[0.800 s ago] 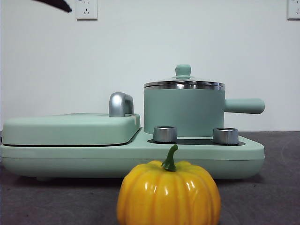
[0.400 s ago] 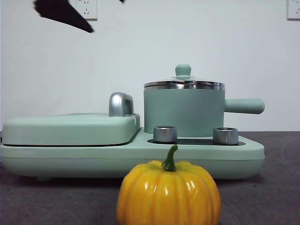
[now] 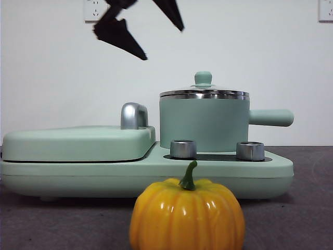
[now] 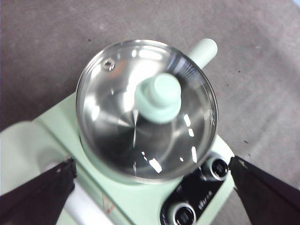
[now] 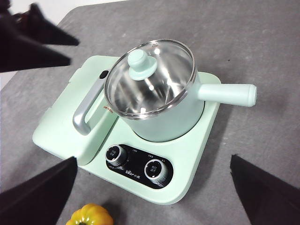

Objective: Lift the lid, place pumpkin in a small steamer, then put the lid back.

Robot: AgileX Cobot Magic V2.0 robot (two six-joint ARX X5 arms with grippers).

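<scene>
You have not started: your left gripper point(image 4: 150, 187) hangs wide open and empty over the lid point(image 4: 146, 108), which sits on the small steamer point(image 3: 203, 124), and the pumpkin point(image 3: 187, 214) waits on the table.

plain white wall point(image 3: 270, 62), two wall sockets point(image 3: 95, 10), dark grey tabletop point(image 3: 302, 219)

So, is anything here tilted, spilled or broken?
Nothing stands out. The lid sits level on the small steamer, the pumpkin stands upright on the table in front, and the left gripper, open, hangs above the lid.
</scene>
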